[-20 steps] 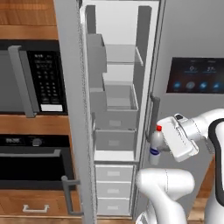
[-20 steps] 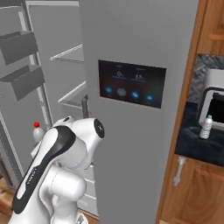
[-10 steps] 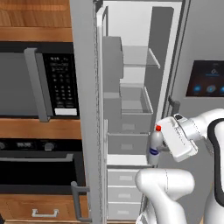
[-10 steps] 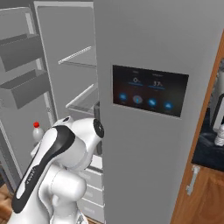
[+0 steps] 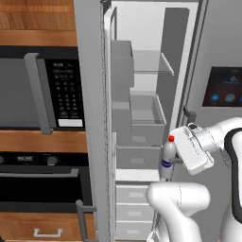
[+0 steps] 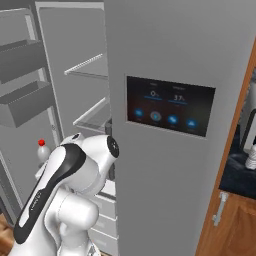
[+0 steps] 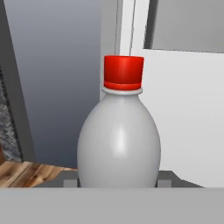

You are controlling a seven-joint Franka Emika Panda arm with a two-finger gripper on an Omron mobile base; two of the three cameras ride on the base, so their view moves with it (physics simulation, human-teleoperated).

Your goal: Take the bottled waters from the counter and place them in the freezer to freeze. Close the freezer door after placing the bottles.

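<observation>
**Red-capped bottle held upright before the open freezer**

The whitish bottle with the red cap (image 5: 167,159) stands upright between the fingers (image 7: 70,183), which are closed narrowly on its lower body, one finger on each side at its widest part. In the hand view the bottle (image 7: 119,135) sits centred just above the two finger tips, its cap uppermost.

In the left base view the gripper (image 5: 176,160) holds the bottle at the right edge of the freezer (image 5: 142,118) opening, level with the middle bin, in front of the white interior and not yet resting on any shelf. The freezer door (image 5: 92,118) stands swung open to the left, between the compartment and the black-fronted microwave (image 5: 42,87).

From the right base view the bottle (image 6: 43,152) shows to the left of the arm, below the grey door bins, with only its cap and shoulder visible. The door with the dark touch display (image 6: 170,105) is shut. At the far right edge a second, clear bottle (image 6: 251,161) stands on the black desk (image 6: 240,180).
</observation>
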